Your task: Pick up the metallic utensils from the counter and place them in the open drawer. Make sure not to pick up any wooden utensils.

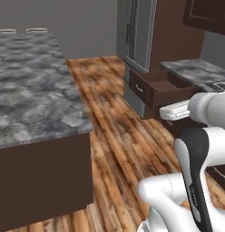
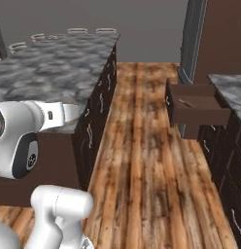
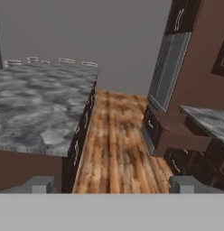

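In the hand view my gripper is open, its two tips far apart with nothing between them, held above the wooden floor of the aisle. The dark brown drawer stands pulled open ahead on the right, with a small silvery pull on its front. A thin small piece lies inside it; I cannot tell what it is. The grey-and-black marbled counter stretches along the left, and its visible top is bare. The metallic utensils and the wooden spoons are out of view.
A second marbled counter runs above the drawer on the right. A tall grey fridge stands behind the drawer. Several pale stool tops line the island's far edge. Wooden floor runs between the two sides.
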